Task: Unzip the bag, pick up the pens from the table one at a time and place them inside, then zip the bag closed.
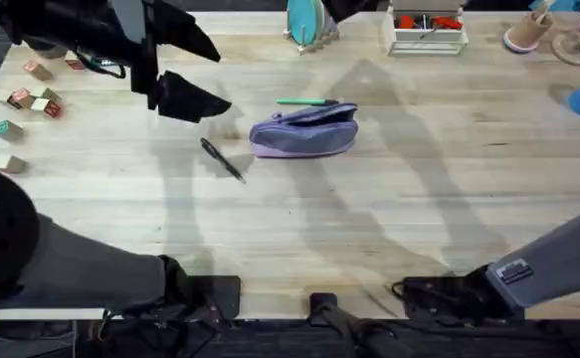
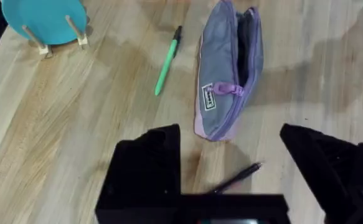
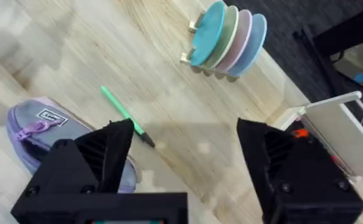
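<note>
The lavender bag [image 1: 304, 132] lies mid-table with its zipper partly open and the purple pull tab [image 2: 226, 89] along its length. The green pen [image 1: 306, 101] rests on the table [image 1: 389, 199] just behind the bag, also seen as the green pen [image 2: 167, 60] [image 3: 126, 116]. The black pen [image 1: 222, 159] lies to the bag's front left. My left gripper [image 1: 195, 68] hovers open, high above the table left of the bag; in its wrist view the black pen [image 2: 234, 179] shows between its spread fingers. My right gripper [image 3: 187, 134] is open and empty, raised, with the bag [image 3: 38, 124] at the left side of its wrist view.
Small wooden blocks [image 1: 31, 94] are scattered at the far left. A rack of coloured plates [image 1: 309, 22] and a white tray [image 1: 426, 30] stand at the back edge, with cups [image 1: 528, 30] at the back right. Bare wood stretches in front of the bag.
</note>
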Controlling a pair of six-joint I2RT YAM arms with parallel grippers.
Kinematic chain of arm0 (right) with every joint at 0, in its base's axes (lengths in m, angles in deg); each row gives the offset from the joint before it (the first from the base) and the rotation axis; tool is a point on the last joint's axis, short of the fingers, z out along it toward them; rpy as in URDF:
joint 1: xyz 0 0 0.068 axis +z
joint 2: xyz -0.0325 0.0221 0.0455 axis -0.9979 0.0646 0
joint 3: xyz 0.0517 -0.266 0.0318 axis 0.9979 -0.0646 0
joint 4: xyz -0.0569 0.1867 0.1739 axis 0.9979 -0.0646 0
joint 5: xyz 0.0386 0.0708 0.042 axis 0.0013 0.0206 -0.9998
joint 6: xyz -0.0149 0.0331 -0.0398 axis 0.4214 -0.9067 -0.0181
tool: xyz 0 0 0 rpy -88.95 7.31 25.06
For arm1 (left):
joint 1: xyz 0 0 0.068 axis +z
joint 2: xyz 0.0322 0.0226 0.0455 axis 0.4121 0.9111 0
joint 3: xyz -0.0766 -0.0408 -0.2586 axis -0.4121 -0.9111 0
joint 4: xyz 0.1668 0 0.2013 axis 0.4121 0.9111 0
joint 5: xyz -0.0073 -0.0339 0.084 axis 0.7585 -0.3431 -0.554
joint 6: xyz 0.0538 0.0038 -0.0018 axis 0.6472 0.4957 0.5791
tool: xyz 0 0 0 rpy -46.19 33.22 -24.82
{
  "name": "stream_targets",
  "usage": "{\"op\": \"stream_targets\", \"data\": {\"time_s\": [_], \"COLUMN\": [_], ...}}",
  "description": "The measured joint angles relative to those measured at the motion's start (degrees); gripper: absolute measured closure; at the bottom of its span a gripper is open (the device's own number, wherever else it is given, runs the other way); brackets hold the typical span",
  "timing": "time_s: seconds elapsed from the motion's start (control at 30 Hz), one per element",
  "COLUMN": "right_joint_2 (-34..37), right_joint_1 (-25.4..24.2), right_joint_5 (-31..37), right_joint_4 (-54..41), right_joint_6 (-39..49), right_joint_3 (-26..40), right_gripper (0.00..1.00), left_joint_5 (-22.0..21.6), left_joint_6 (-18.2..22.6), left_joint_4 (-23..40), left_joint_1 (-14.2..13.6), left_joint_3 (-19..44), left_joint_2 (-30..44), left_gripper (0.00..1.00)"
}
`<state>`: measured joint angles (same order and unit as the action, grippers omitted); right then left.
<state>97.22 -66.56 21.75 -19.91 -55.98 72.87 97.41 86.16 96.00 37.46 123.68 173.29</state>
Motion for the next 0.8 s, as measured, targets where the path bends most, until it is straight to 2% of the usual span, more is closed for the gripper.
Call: {"op": "stream_targets", "data": {"time_s": [0.6,0.8], "right_joint_2": [0.82,5.45], "right_joint_1": [1.54,1.35], "right_joint_5": [0.02,0.02], "right_joint_4": [-0.80,-1.22], "right_joint_6": [-0.26,0.03], "right_joint_3": [0.00,0.00], "right_gripper": [0.006,0.005], "left_joint_5": [0.00,0.00], "left_joint_6": [0.00,0.00], "left_joint_4": [0.00,0.01], "left_joint_1": [0.00,0.00], "left_joint_3": [0.00,0.00], "left_joint_2": [0.00,0.00], "left_gripper": [0.006,0.006]}}
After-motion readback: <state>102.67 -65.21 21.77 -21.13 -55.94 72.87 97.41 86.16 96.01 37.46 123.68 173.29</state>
